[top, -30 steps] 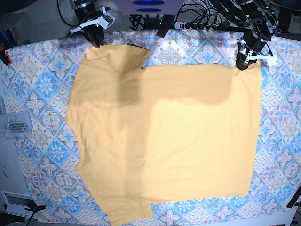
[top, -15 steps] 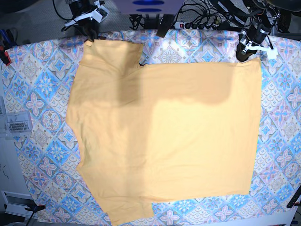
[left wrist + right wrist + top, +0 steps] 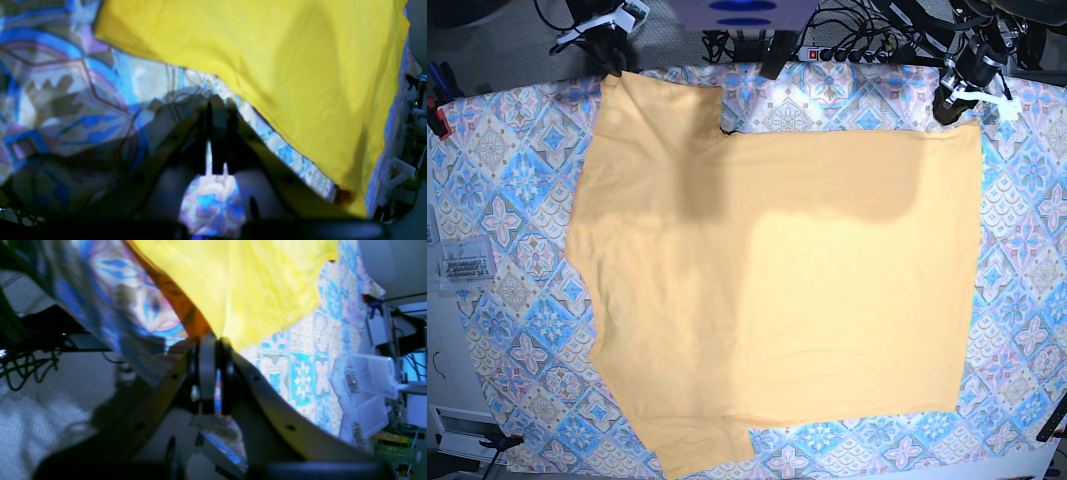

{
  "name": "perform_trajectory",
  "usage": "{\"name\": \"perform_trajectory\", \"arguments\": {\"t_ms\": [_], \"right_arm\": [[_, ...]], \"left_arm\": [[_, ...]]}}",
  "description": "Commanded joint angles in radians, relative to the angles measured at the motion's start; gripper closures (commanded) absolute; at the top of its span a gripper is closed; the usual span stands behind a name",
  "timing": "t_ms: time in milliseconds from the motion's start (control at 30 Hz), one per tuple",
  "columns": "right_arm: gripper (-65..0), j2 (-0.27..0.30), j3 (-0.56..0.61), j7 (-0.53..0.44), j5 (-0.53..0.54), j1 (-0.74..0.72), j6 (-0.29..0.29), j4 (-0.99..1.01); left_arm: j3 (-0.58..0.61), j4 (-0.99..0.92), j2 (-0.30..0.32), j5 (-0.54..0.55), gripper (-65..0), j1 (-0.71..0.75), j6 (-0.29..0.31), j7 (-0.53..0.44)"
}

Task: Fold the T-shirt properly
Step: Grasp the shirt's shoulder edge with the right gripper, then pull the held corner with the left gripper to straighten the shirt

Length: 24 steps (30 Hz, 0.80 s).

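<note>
Base view: the shirt (image 3: 777,290) lay flat on the tablecloth (image 3: 517,200), both claws at its far corners.

Left wrist: the left claw (image 3: 217,106) was closed, empty, beside the hem.

Right wrist: the right claw (image 3: 213,340) was closed, pinching the corner.

The cloth looked soft, light and limp; corners seemed best to grip.

The plain yellow-orange cloth T-shirt (image 3: 777,290) looks soft and matt, smooth apart from faint creases. Under it, the blue-and-pink diamond-patterned tablecloth (image 3: 517,180) is a printed fabric, also matt. The dark fingers (image 3: 208,370) of the right gripper (image 3: 213,340) look like hard, smooth plastic with a slight sheen. The clear plastic compartment box (image 3: 363,390) is glossy and see-through.
</note>
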<state>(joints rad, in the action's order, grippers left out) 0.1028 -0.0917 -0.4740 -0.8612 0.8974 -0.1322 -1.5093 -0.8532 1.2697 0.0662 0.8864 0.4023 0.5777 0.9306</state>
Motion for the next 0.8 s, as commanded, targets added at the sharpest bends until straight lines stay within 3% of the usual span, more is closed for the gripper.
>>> {"name": "perform_trajectory", "arguments": {"t_ms": [0, 333, 633, 767], "right_arm": [[0.0, 0.005, -0.001, -0.013, 0.006, 0.013, -0.011, -0.007], [0.0, 0.005, -0.003, -0.013, 0.006, 0.012, -0.011, 0.020], [0.0, 0.005, -0.001, -0.013, 0.006, 0.010, -0.011, 0.031], [0.0, 0.005, -0.003, -0.013, 0.006, 0.010, -0.011, 0.031]], "left_arm": [[-0.005, 0.009, 0.010, -0.026, 0.0, 0.011, -0.009, -0.017], [-0.005, 0.009, 0.004, -0.022, 0.0, -0.050, -0.009, -0.015], [-0.005, -0.134, -0.021, 0.064, -11.6, -0.112, -0.012, -0.005], [-0.005, -0.178, -0.024, 0.076, -12.7, -0.122, -0.012, 0.014]]}}
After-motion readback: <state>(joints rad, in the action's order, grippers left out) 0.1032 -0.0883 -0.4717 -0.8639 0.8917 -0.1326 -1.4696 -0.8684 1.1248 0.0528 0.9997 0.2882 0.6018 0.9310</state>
